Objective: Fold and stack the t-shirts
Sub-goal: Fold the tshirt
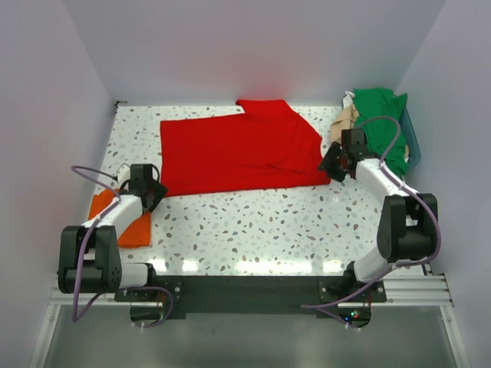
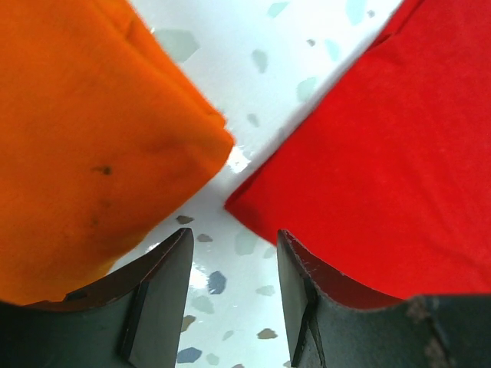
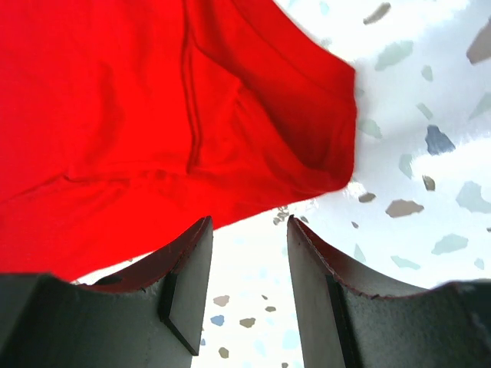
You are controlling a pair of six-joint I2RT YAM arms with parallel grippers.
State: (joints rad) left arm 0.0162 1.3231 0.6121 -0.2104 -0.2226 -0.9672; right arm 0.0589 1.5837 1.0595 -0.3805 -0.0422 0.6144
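On my top view the red t-shirt (image 1: 238, 153) lies flat across the far middle of the bench (image 1: 268, 222), a broad, bright block with straight left and near edges and one flap reaching to the far edge; the cloth is smooth, with a stitched seam and doubled layers showing at its near right corner. The left gripper (image 2: 234, 245) sits low at the shirt's near left corner; its fingers (image 2: 165, 284) stand moderately apart with only speckled benchtop between them, holding nothing, the red corner just ahead. The orange t-shirt (image 1: 130, 226) is folded at the near left edge, just beside that gripper. The right gripper (image 3: 249, 230) hangs at the near right corner, likewise parted and empty, the hem just beyond its tips. The green t-shirt (image 1: 381, 115) and tan t-shirt (image 1: 347, 116) are heaped in the teal basket (image 1: 413, 146) at the far right corner.
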